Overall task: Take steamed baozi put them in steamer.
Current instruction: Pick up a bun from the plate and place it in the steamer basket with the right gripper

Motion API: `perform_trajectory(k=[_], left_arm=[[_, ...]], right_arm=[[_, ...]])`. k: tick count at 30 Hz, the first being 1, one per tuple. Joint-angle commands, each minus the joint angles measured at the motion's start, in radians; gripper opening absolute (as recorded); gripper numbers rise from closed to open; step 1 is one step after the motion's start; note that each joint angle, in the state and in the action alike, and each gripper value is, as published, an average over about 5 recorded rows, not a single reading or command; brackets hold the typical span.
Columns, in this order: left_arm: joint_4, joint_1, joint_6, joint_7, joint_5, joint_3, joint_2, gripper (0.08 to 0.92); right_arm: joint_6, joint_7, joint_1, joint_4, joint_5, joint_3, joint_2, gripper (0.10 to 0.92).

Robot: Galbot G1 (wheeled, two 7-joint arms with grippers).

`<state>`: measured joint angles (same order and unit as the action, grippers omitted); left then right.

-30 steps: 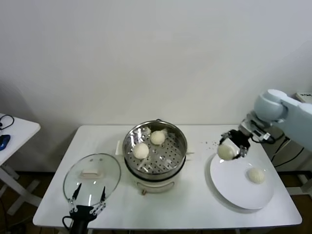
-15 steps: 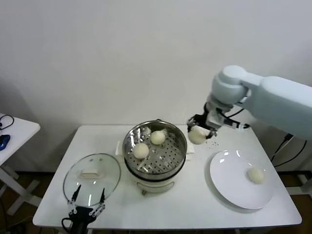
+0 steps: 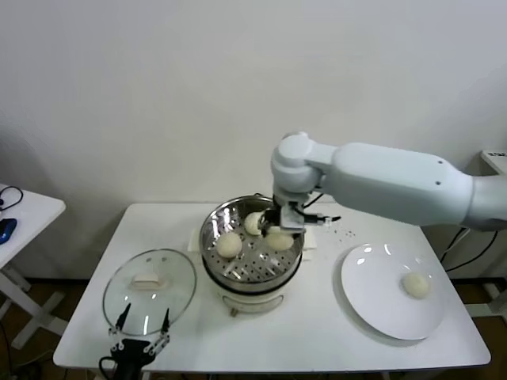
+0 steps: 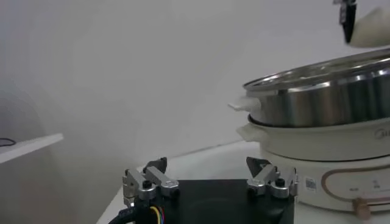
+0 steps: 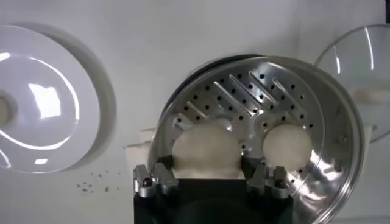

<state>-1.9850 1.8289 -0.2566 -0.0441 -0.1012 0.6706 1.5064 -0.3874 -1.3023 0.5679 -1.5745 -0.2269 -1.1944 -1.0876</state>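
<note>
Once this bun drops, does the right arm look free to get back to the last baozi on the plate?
Probably yes. The last baozi lies alone on the white plate, uncovered, nothing beside it. The right gripper holds a bun over the steamer; the left gripper is parked far off.

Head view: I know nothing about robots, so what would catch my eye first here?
The big white right arm reaches over the shiny steamer at the table's middle, its right hand holding a pale bun just above the holed tray, where two more buns sit. To the right, a white plate holds one last bun. Front left lies a glass lid, with the idle left hand open near it.
</note>
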Motion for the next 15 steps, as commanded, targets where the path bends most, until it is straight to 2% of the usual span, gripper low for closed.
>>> perform_trajectory(k=[1, 15], left_arm=[[0.001, -0.005, 0.007, -0.001, 0.002, -0.001, 0.0, 0.823], [0.003, -0.025, 0.024, -0.002, 0.001, -0.003, -0.014, 0.823]], right_arm=[[-0.076, 0.01, -0.106, 0.138, -0.095, -0.002, -0.19, 0.72], [-0.087, 0.015, -0.163, 0.14, -0.121, 0.001, -0.216, 0.719]])
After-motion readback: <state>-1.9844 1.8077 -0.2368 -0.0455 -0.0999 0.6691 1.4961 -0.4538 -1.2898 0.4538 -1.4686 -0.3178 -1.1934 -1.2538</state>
